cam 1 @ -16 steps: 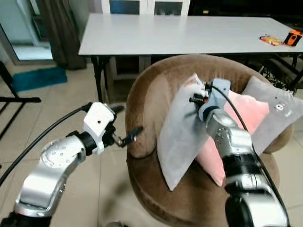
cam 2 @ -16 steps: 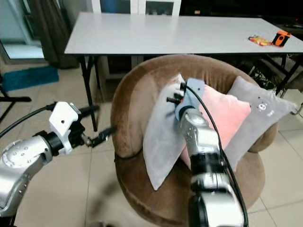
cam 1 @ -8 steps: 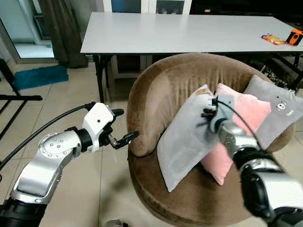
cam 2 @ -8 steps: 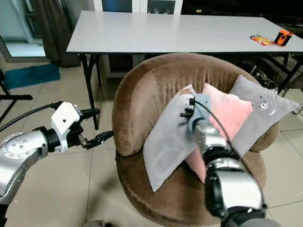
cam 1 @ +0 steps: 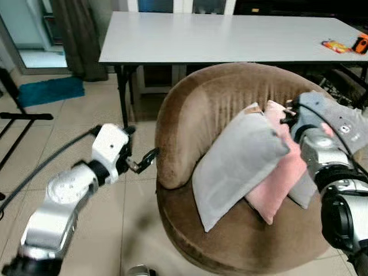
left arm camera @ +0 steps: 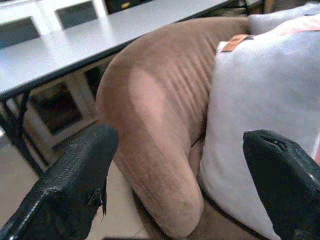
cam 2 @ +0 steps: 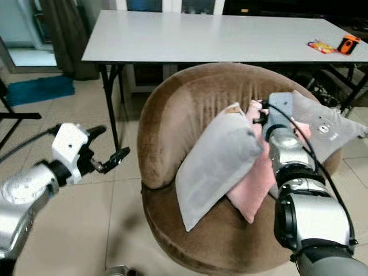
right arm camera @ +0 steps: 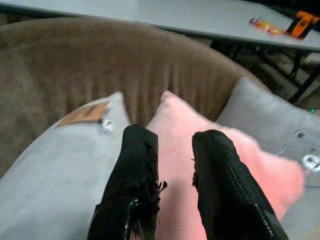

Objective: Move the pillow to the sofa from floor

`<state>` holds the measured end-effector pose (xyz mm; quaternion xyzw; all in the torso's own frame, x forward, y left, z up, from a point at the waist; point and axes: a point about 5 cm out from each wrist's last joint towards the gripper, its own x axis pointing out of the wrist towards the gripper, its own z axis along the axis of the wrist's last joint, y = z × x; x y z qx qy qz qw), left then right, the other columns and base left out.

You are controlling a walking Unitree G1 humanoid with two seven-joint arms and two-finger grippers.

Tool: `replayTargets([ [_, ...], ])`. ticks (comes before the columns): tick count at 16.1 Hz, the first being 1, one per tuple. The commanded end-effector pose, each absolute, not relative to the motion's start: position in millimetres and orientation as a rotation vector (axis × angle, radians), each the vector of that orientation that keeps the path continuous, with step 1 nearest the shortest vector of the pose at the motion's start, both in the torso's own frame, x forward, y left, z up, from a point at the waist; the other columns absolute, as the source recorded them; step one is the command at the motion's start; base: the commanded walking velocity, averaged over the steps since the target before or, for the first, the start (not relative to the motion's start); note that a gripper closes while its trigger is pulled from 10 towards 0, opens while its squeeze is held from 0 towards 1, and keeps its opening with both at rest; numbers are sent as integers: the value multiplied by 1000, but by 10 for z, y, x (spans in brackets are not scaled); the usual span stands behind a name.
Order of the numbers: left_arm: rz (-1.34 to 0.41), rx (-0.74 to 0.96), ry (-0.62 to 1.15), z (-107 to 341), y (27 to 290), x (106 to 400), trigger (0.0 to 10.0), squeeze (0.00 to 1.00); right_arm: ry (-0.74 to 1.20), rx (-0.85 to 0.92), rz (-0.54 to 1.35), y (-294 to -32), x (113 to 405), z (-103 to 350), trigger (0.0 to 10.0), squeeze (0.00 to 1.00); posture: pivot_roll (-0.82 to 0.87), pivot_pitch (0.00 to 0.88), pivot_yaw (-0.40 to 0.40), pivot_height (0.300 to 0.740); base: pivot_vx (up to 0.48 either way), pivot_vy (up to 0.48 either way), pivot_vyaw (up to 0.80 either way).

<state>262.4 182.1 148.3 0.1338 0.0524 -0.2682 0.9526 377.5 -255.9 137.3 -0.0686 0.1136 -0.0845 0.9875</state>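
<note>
Your grey pillow (cam 1: 238, 164) is already on the brown sofa chair (cam 1: 201, 109), leaning on its back rest, with its long axis running on a slant from the low front corner near the seat up to the tagged top corner beside the pink pillow (cam 1: 282, 172), which it overlaps and touches. A second grey pillow (cam 2: 322, 129) stands behind the pink one, towards the robot's right. The right end effector (right arm camera: 172, 170) is the nearer one: it sits just past the grey pillow's upper corner, above the pink pillow's top edge, so the task's pillow lies down and to the robot's left of it. Its two black fingers (right arm camera: 132, 175) stand slightly apart with nothing between them, so it grips no cloth. The left end effector (left arm camera: 175, 165) hangs off the sofa's outer side, over the tiled floor (cam 1: 115, 230), fingers spread wide, with the sofa's arm and the pillow's lower edge in front of it. From here the placement looks done, so you probably only need to draw the right arm back, up and away from that top corner, taking care not to snag the pillow and tip it forward off the seat. The white tabletop (cam 1: 224, 37) behind plays no part
</note>
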Motion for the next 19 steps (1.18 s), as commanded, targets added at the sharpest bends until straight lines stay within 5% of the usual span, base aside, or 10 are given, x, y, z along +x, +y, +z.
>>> replayTargets([
  [1, -493, 298, 73, 1554, 1855, 2621, 10000, 0, 172, -155, -182, -2593, 3773, 1443, 10000, 0, 49, 0, -48, 740, 0, 0, 0],
  [4, -350, 340, 63, 1555, 1935, 2536, 10000, 0, -41, -106, -193, -2394, 3572, 1624, 10000, 0, 37, 0, -48, 740, 0, -216, 0],
  [9, -259, 339, 74, 1490, 1952, 2481, 10000, 0, -61, -69, -97, -1661, 3070, 1475, 10000, 0, 35, 0, -53, 740, 0, -473, 0],
  [19, -250, 361, 38, 1575, 1935, 2643, 10000, 0, 77, -26, -174, -1587, 2948, 1452, 10000, 0, -1, 0, 12, 740, 0, -480, 0],
])
